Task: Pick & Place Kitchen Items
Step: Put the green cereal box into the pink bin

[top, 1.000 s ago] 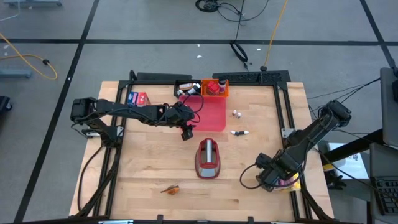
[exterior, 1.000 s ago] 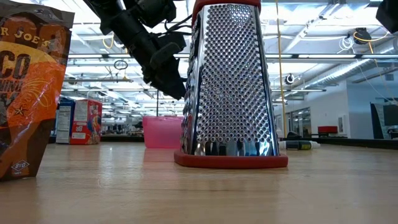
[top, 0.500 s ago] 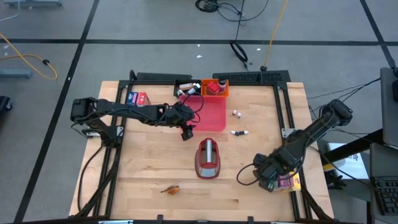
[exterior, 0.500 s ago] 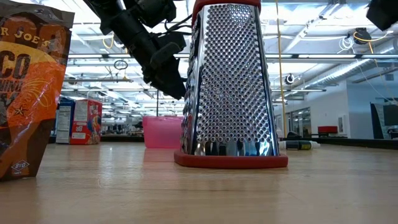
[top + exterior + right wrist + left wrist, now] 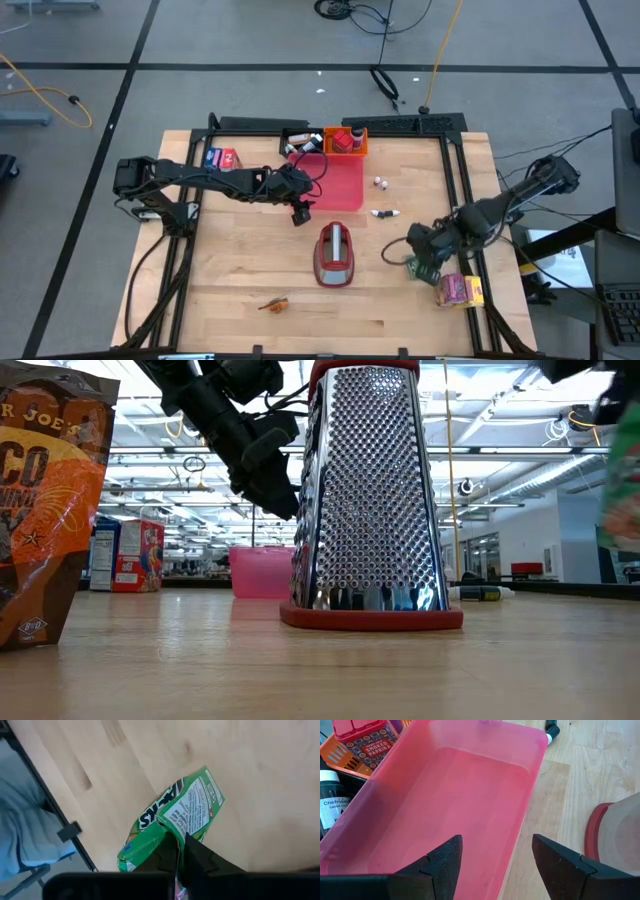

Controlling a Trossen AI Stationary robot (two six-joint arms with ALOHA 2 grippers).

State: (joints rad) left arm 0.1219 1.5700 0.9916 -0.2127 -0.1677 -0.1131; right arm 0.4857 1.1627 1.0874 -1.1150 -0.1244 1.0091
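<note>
- The right gripper (image 5: 418, 268) is above the right part of the table, to the right of the grater (image 5: 335, 254), with its fingers pressed together on the top edge of a green packet (image 5: 172, 827) – in the right wrist view the packet hangs from the fingertips, clear of the wood below.
- The long axis of the packet goes away from the jaws, so it hangs down with its free end lowest.
- The pink tray (image 5: 343, 185) lies farther back and to the left from this packet, beyond the grater; I judge that the right arm must carry it there, passing over or around the grater.
- The left gripper (image 5: 495, 865) is much nearer to the tray – it hovers at the tray's near left corner, jaws spread and holding nothing.
- A pink and yellow carton (image 5: 460, 291) lies at the near right edge of the table, just beside the right gripper.
</note>
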